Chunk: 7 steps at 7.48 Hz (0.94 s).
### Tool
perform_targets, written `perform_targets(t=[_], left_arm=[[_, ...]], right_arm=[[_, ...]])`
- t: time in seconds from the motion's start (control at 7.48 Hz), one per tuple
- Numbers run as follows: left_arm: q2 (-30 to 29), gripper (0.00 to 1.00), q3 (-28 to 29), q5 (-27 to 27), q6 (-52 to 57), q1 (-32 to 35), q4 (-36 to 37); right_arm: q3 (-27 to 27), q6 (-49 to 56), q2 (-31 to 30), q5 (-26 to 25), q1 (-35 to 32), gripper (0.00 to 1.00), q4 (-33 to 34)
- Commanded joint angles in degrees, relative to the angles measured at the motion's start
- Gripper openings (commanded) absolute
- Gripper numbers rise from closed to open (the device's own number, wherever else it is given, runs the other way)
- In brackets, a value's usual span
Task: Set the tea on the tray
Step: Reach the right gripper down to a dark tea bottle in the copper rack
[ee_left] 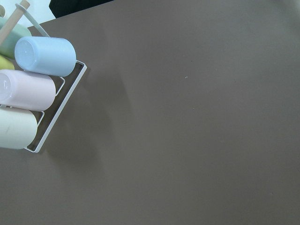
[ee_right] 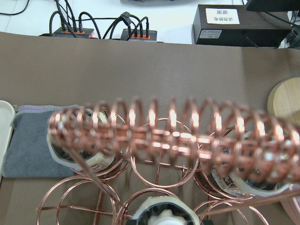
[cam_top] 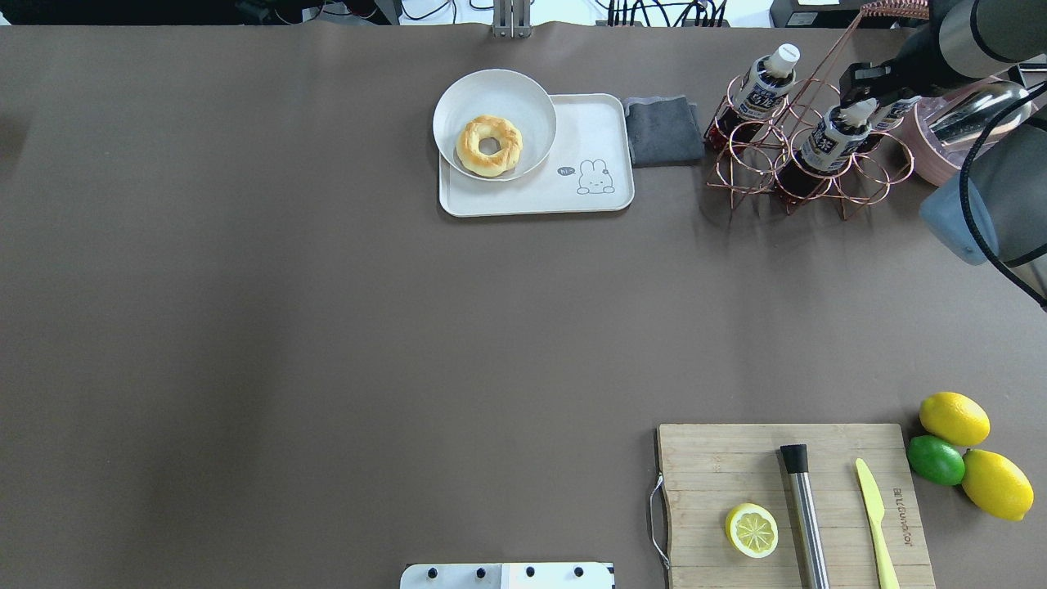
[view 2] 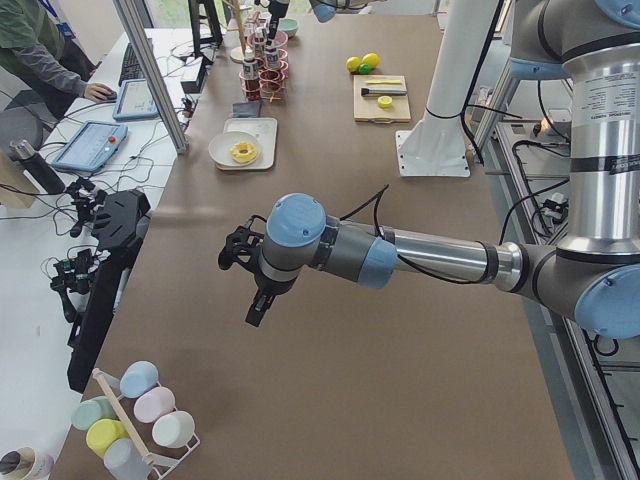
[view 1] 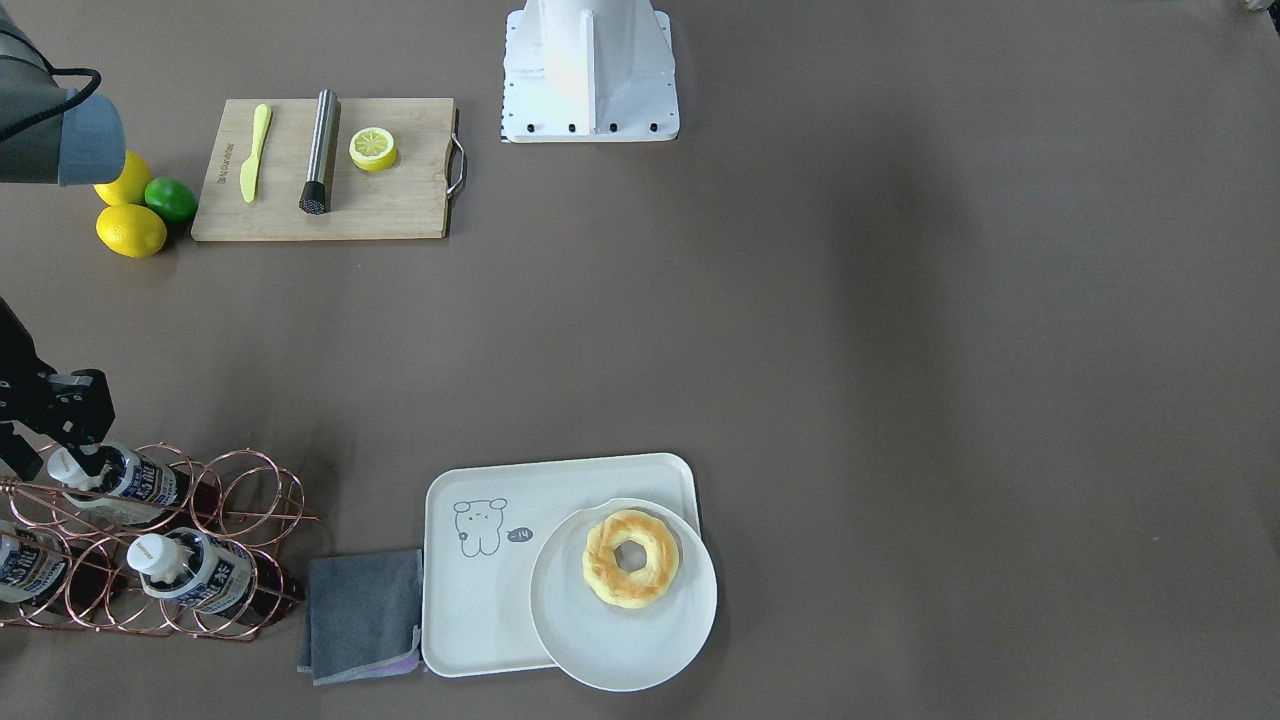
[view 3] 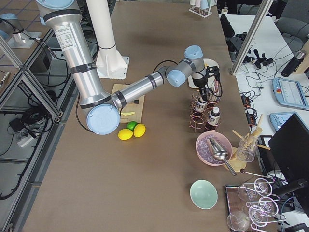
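Observation:
Three tea bottles stand upright in a copper wire rack (cam_top: 806, 176): one at the rack's left (cam_top: 769, 82), one in the middle (cam_top: 828, 137), one partly hidden behind my right arm (cam_top: 896, 110). My right gripper (cam_top: 863, 96) is at the white cap of the middle bottle (view 1: 120, 478); its fingers look open on either side of the cap (view 1: 62, 450). The off-white tray (cam_top: 572, 196) lies left of the rack, apart from it. My left gripper (view 2: 255, 300) hangs over bare table far from the tray; I cannot tell its state.
A white plate (cam_top: 458, 98) with a ring pastry (cam_top: 489, 145) covers the tray's left part. A grey cloth (cam_top: 662, 129) lies between tray and rack. A pink bowl (cam_top: 941, 159) stands right of the rack. A cutting board (cam_top: 712, 466), lemons and a lime (cam_top: 936, 460) are near the robot.

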<state>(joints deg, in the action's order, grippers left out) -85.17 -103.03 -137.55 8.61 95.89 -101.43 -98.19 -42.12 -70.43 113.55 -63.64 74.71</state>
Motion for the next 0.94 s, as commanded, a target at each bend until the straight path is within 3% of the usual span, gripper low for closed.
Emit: perform_targets(t=[0.0, 0.8], left_arm=[[0.0, 0.99, -0.06, 0.0, 0.0, 0.0, 0.0], [0.0, 0.99, 0.03, 0.0, 0.0, 0.0, 0.0]], right_arm=[[0.02, -1.47, 0.12, 0.0, 0.01, 0.43, 0.0], [0.19, -1.56, 0.03, 0.0, 0.1, 0.45, 0.0]])
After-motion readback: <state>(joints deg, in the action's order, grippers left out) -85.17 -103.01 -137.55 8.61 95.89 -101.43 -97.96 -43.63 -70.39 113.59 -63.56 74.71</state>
